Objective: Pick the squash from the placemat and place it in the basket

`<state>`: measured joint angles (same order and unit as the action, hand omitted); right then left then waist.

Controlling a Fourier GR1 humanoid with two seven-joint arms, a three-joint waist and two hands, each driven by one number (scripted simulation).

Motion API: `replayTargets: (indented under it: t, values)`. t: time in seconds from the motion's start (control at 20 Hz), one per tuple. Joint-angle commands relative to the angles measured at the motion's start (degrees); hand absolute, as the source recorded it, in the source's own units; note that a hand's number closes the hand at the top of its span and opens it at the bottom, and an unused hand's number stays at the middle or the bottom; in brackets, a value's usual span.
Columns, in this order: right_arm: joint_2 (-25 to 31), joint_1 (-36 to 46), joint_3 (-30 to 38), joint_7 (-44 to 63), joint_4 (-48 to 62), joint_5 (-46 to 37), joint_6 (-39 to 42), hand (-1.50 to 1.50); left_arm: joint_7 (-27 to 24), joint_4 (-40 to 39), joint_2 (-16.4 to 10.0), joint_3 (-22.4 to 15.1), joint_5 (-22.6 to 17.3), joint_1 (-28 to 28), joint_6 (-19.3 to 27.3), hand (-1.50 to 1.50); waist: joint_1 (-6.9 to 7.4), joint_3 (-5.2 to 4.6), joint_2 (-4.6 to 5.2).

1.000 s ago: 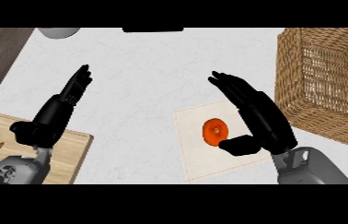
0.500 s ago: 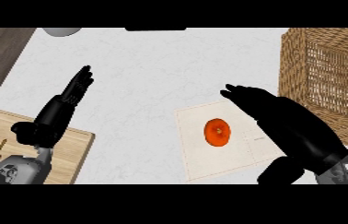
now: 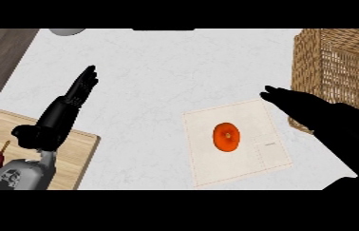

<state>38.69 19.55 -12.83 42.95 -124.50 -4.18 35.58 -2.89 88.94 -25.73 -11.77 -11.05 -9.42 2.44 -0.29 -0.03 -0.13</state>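
Observation:
A small orange squash [image 3: 226,136] lies near the middle of a pale square placemat [image 3: 210,166] on the white counter. A woven wicker basket [image 3: 329,63] stands at the right edge, beyond the mat. My right hand [image 3: 316,112] hovers just beyond the mat's right side, to the right of the squash and apart from it, fingers straight and pointing up-left; it is open and holds nothing. My left hand [image 3: 67,109] rests open at the left, fingers up.
A wooden cutting board [image 3: 73,154] lies at the lower left under my left forearm. A grey round object [image 3: 67,32] sits at the top left edge. A dark strip runs down the counter's far left.
My right hand has lifted off the squash's side and swung right and up toward the basket. The squash stays on the mat. The left hand has barely moved.

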Motion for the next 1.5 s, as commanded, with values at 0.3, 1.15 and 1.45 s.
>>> replayTargets:
  t: [0.3, 1.15, 1.45]
  values:
    - [-9.4, -7.4, -1.6, -15.0, 9.0, -16.5, -4.9, -1.50, 0.4, 2.7, 2.7, 2.0, 3.1, 2.8, -2.2, 0.00, 0.64, 0.07, 0.16]
    - [-19.3, -10.8, -4.2, -37.4, 29.6, -36.3, -19.2, -1.50, 5.8, 6.8, 7.4, 6.5, 7.2, 2.6, -6.6, 0.00, 0.51, 0.05, 0.10]
    - [-23.2, -8.7, -3.6, -37.1, 27.6, -36.5, -16.1, -1.50, 6.6, 1.0, 8.3, 9.9, 7.9, -3.7, -9.6, 0.00, 0.26, 0.04, 0.11]
